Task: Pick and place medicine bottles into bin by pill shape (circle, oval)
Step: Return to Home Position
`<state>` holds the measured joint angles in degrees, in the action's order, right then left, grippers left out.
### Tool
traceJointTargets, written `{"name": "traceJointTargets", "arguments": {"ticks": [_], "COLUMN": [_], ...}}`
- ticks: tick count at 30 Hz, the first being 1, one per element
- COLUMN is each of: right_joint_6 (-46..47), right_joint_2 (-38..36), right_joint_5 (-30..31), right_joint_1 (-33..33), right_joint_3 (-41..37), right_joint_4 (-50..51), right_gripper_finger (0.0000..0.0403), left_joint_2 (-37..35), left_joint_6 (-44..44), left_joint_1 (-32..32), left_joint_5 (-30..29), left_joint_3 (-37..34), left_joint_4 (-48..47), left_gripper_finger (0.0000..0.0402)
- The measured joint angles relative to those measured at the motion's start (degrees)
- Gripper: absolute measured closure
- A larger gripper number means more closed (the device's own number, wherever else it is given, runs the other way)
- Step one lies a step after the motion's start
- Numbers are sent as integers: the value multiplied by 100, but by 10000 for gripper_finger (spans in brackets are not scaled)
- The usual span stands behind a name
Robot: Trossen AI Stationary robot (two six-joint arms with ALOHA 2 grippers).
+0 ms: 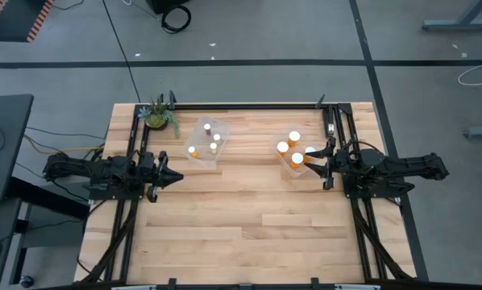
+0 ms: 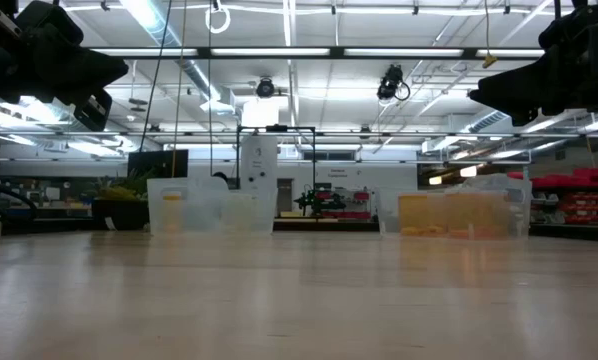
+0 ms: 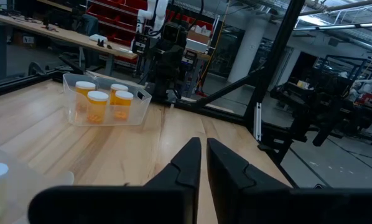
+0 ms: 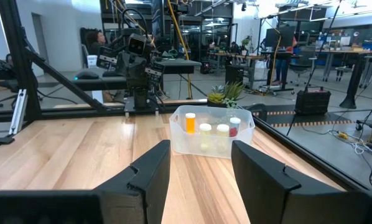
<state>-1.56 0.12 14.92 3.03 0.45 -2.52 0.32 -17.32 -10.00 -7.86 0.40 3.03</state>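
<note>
The medicine bottles stand upright in two clear bins. The left bin (image 1: 207, 142) holds several, one orange-bodied (image 4: 190, 122), two pale and one dark. The right bin (image 1: 293, 155) holds several orange-bodied bottles with white caps (image 3: 97, 106). My left gripper (image 1: 180, 177) is shut and empty, held above the table just near-left of the left bin; it also shows in the left wrist view (image 3: 203, 152). My right gripper (image 1: 310, 168) is open and empty, held above the table at the right bin's near-right corner; it also shows in the right wrist view (image 4: 201, 158).
A small green potted plant (image 1: 159, 115) stands at the table's far left corner, behind the left bin. A black frame rail (image 1: 249, 105) runs along the far edge. Bare wood (image 1: 249, 217) lies between the bins and the near edge.
</note>
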Motion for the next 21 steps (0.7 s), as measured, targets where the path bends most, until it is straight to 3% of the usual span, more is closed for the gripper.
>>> {"name": "traceJointTargets", "arguments": {"ticks": [21], "right_joint_6": [0], "right_joint_2": [0], "right_joint_5": [0], "right_joint_1": [-1], "right_joint_3": [0], "right_joint_4": [0], "right_gripper_finger": [225], "left_joint_2": [0], "left_joint_6": [1], "left_joint_1": [1], "left_joint_5": [2], "left_joint_3": [0], "left_joint_4": [0], "left_gripper_finger": [366]}}
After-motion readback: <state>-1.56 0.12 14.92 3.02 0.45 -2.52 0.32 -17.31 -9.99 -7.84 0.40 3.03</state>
